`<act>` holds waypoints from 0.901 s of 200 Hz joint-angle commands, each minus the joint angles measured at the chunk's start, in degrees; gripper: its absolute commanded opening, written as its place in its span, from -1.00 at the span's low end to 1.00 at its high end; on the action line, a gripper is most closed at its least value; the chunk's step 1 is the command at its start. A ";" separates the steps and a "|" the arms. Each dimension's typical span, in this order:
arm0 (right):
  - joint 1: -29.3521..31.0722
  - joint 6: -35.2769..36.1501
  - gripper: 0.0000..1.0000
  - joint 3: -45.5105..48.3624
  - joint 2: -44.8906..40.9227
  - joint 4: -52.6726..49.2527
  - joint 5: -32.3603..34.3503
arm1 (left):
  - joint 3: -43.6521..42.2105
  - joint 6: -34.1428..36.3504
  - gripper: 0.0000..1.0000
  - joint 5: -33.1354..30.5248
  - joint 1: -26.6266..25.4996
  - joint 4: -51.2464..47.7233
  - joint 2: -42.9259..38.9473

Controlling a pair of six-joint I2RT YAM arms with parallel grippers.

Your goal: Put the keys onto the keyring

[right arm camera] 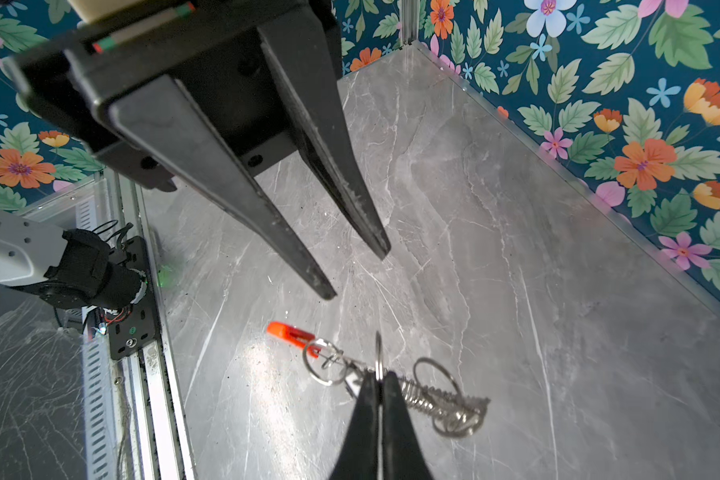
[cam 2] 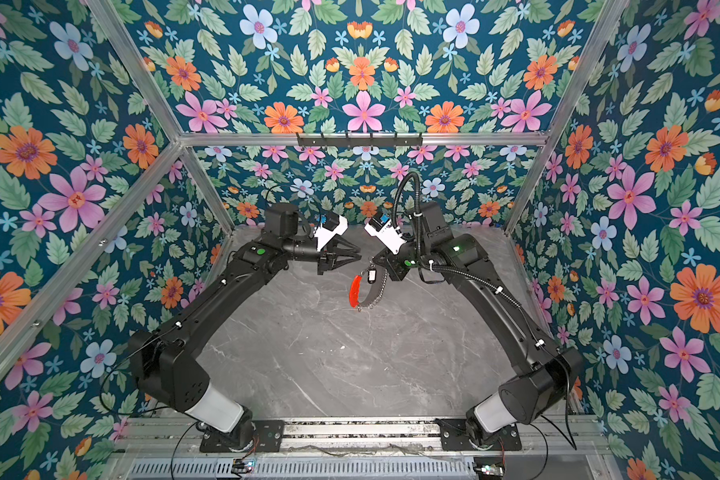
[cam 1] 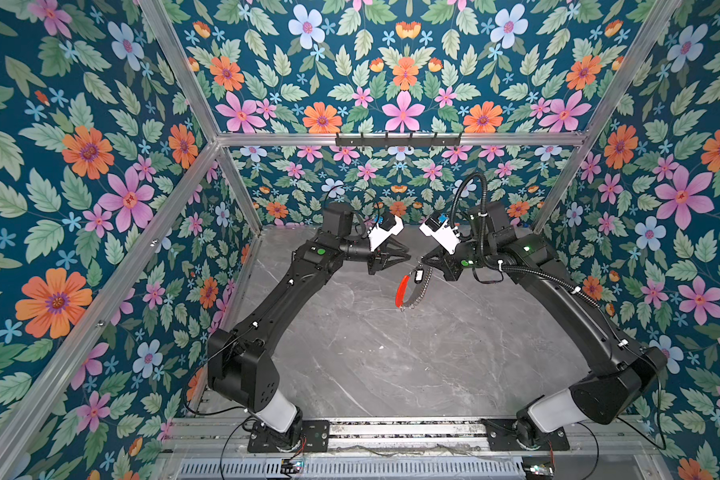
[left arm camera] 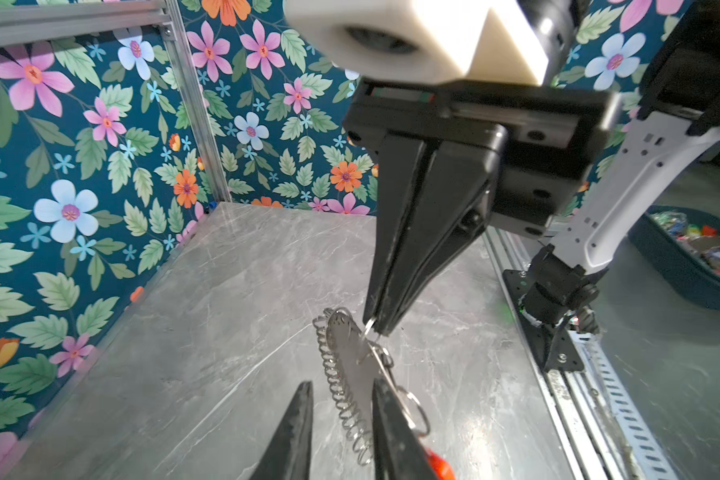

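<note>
Right gripper is pinched tight on a small silver ring at the top of the keyring. Loop hangs below it over mid-desk, red segment toward the left arm. Black key fob dangles near the loop's top, just under the right gripper. Left gripper is empty, jaws a narrow way apart, tips just beside the loop's upper end. Open grey desk lies on every side of the loop. Floral walls close off three sides, well apart from both grippers. Metal rail runs along the front edge.
</note>
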State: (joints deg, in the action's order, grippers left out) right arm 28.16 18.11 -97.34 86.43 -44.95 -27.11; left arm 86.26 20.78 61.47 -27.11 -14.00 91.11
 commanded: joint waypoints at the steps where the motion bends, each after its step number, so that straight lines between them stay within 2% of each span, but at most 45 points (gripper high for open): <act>1: 0.17 0.71 -1.00 0.07 -0.54 2.13 -2.30 | 0.14 -2.39 -0.46 4.08 -0.26 3.00 0.33; 80: 0.65 0.09 -1.00 -0.40 0.11 2.76 -3.69 | 1.78 -3.10 -0.48 3.98 -1.62 3.01 2.65; 140: 0.82 -0.35 -1.00 -0.10 -0.55 3.75 -3.91 | 2.03 -3.29 -0.59 4.08 -1.98 2.50 3.22; 180: 0.84 -0.71 -1.00 0.02 -0.81 4.53 -4.09 | 1.56 -2.25 -0.52 3.18 -1.97 1.02 2.71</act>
State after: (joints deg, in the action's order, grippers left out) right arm 28.75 17.04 -97.10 86.02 -44.27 -29.39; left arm 87.94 17.93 65.08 -29.02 -12.45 94.24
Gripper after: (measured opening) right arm 0.052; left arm 0.218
